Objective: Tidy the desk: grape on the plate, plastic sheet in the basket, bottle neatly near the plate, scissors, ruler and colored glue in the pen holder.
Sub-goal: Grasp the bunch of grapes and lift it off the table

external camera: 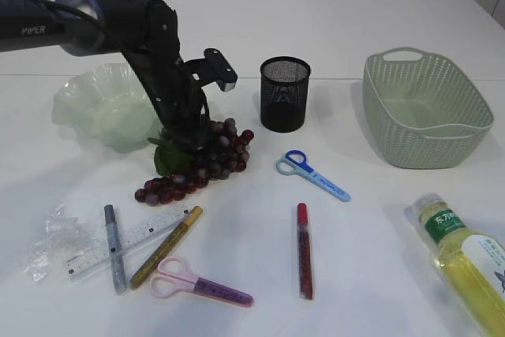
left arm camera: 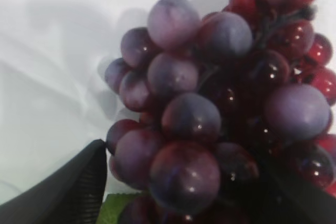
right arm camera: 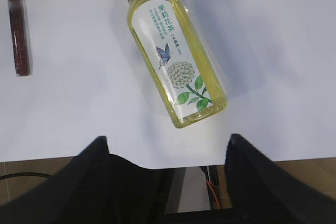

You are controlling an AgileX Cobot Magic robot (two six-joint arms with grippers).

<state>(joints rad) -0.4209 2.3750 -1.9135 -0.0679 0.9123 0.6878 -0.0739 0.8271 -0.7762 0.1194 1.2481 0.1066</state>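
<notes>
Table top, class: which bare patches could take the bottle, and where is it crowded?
Free: between the blue scissors, the basket and the bottle; also between the pen holder and basket. Crowded: front left, where ruler, glue pens, pink scissors and plastic sheet cluster below the grapes.

dark red-purple grape bunch [external camera: 201, 163] on table, apparently just beside plate [external camera: 106, 108].

White table [external camera: 379, 219] — bare wood floor and cables beyond its edge.
</notes>
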